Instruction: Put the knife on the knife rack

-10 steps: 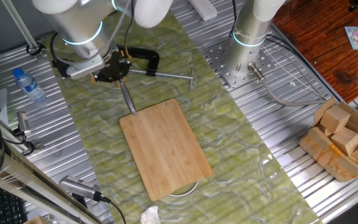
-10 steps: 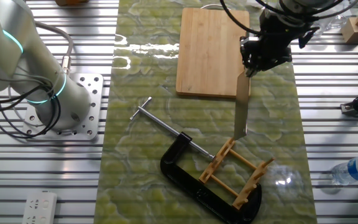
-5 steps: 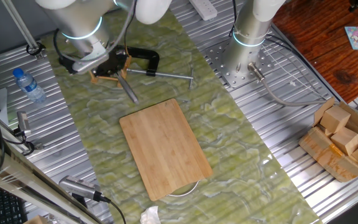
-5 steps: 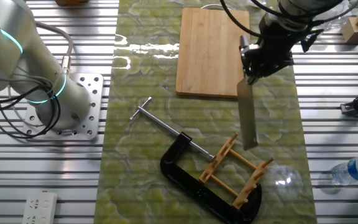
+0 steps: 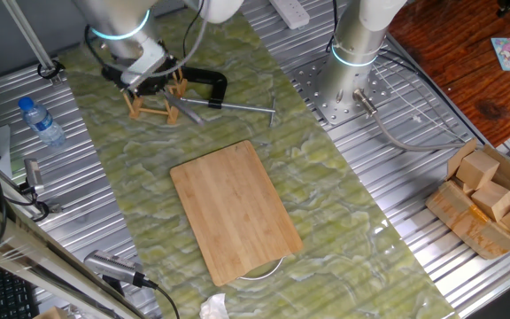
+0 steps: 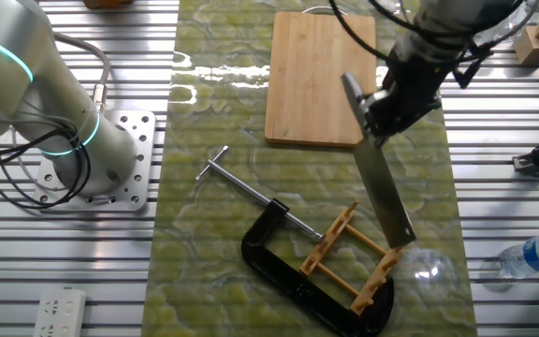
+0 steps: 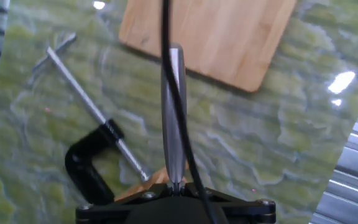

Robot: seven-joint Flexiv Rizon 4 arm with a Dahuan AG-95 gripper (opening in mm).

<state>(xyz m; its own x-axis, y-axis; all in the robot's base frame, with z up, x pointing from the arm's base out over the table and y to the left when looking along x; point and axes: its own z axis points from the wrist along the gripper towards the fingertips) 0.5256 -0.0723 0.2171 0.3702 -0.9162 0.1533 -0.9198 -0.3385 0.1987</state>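
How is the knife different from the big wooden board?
The knife has a dark grey metal blade; the cutting board is pale bamboo. The knife is narrow; the board is much wider. The hand holds the knife tilted above the knife rack; the board lies flat on the green mat. Both are rectangular.

In the other fixed view, the knife rack (image 6: 356, 260) sits low and right of centre, hemmed on its left and lower sides by the black C-clamp (image 6: 298, 281), whose long screw rod (image 6: 251, 189) runs up-left across the green mat (image 6: 213, 122), so the way in from the left is blocked. The knife (image 6: 379, 183) hangs slanted in the claw (image 6: 382, 103) right over the rack's upper right edge, filling the room above it. The mat between rack and cutting board (image 6: 318, 75) lies open, as does the strip right of the rack, with a water bottle (image 6: 534, 256) farther out on the bench (image 6: 503, 168).
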